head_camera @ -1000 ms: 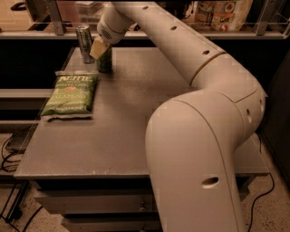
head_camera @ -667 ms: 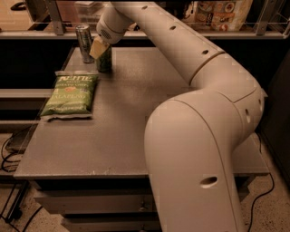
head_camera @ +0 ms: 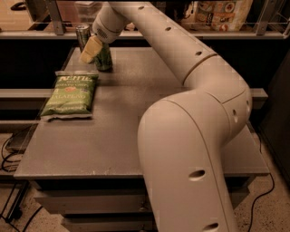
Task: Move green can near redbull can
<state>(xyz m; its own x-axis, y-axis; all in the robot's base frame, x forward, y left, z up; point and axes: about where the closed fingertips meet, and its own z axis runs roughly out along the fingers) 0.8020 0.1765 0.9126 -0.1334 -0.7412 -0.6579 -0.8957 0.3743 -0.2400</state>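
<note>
Tabletop (head_camera: pixel 136 118): gripper (head_camera: pixel 95 53) at green can (head_camera: pixel 105 60).

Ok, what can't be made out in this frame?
Camera view only:
Green can: left side covered by the gripper, at the far-left corner of the table.
Redbull can: base partly hidden behind the gripper; gap between cans unclear.
Packages at the back: cut off by the top edge.

Shiny metal is shown by the green can (head_camera: pixel 105 60) — matt plastic by the gripper (head_camera: pixel 93 50) at it — glossy film by the bag (head_camera: pixel 69 94).

Green chip bag (head_camera: pixel 69 95) on table (head_camera: pixel 118 118)
</note>
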